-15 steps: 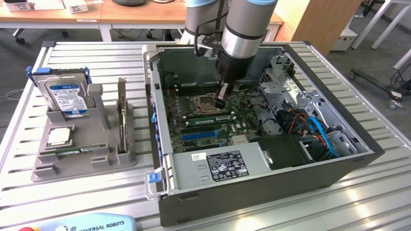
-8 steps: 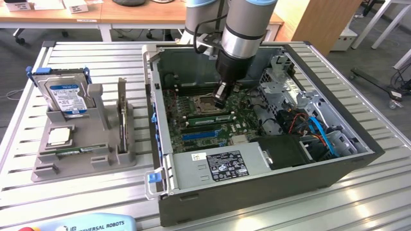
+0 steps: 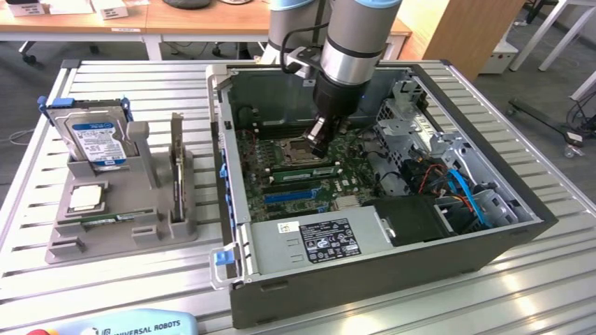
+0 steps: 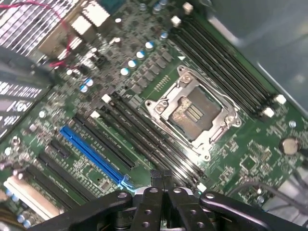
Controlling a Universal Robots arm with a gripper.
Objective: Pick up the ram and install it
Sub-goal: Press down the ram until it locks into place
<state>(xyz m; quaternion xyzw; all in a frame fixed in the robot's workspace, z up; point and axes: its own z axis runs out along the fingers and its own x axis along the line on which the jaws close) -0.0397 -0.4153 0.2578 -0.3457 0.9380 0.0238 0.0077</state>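
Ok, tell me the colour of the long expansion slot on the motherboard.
Blue slot, clearest in the wrist view.

The arm's upper links ran out past the top edge of the exterior view, and its wrist covered part of the motherboard behind it. The tool was cut off by the wrist view's edge — the linkage bases went unseen. On the grey holder, a thin green stick lay flat, too small to identify. The teach pendant on the counter was cropped — its lettering partly legible.
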